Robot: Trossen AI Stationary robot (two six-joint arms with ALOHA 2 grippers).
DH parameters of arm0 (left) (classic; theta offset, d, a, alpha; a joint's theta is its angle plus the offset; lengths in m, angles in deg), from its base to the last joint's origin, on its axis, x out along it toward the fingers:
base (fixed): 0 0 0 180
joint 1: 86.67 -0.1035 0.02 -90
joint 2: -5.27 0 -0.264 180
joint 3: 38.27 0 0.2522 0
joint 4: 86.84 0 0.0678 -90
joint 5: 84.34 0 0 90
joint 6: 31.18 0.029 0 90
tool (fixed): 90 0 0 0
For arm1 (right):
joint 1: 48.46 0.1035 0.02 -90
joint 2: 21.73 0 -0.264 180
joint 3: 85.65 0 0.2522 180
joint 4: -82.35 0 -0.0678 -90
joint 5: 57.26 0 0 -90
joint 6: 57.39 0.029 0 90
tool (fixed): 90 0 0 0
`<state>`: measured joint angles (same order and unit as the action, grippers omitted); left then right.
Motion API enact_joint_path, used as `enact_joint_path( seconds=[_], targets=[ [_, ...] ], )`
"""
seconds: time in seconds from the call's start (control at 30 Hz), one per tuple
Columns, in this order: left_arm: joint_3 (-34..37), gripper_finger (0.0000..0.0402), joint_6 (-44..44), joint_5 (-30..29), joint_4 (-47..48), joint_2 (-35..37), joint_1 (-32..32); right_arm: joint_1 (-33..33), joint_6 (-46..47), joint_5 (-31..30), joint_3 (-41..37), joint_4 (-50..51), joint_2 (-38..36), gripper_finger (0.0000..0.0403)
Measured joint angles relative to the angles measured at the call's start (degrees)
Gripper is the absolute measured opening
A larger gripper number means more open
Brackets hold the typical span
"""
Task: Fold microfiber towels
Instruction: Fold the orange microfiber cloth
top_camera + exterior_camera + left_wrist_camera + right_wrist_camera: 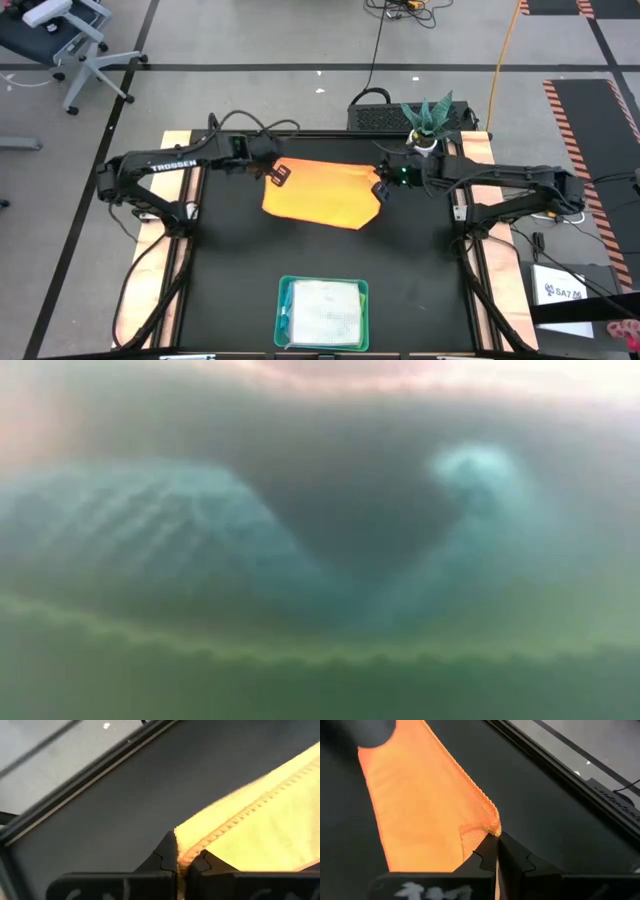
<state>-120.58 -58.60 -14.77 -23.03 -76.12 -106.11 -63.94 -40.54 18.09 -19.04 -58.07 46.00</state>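
Both claws pinch corners of the yellow-orange towel (320, 193): our left gripper (277, 176) clamps the corner at nine o'clock, our right gripper (381, 189) the one at three. We judge the fold goes best if we carry both corners level, keeping the edge taut. Towel hangs toward twelve above the table (230, 270), long axis nine-to-three. More cloths sit in the tray (284, 290) at six.

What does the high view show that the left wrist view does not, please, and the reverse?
Only the high view shows the whole table, both arms, the right gripper on the towel's other corner, the teal tray holding a pale towel, and a potted plant. Only the left wrist view shows the towel's stitched hem pinched between shut fingers. Both show the yellow-orange towel and left gripper.
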Motion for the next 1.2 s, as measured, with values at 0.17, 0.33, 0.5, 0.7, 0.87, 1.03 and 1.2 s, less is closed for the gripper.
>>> enact_joint_path(
  seconds=[0.17,0.33,0.5,0.7,0.87,1.03,1.2],
  targets=[
    [5.4,0.0002,3.2,4.1,-5.8,0.0,-3.8,-2.9,0.0,2.9,0.0,-2.5,3.0,0.0],
    [10.5,0.0009,4.5,4.6,-12.1,0.0,-7.0,-4.8,0.0,2.9,0.0,-2.8,5.8,0.0],
    [14.5,0.0022,7.7,4.3,-20.7,0.0,-9.2,-6.7,-2.9,2.7,0.0,-4.3,8.8,0.0],
    [16.2,0.0026,12.6,3.9,-26.8,0.0,-11.3,-7.8,-6.6,2.6,0.0,-7.0,11.8,0.0021],
    [16.3,0.0026,17.3,3.9,-30.1,0.0,-13.6,-8.9,-9.6,1.6,0.0,-7.0,12.8,0.0065],
    [16.3,0.0026,18.6,3.7,-33.4,-1.0,-16.1,-9.9,-10.7,-3.1,-0.1,-7.5,12.7,0.0107],
    [16.3,0.0026,18.8,3.8,-34.9,-2.6,-17.7,-10.0,-7.9,3.7,0.0,-8.3,12.3,0.0124]
  ],
)
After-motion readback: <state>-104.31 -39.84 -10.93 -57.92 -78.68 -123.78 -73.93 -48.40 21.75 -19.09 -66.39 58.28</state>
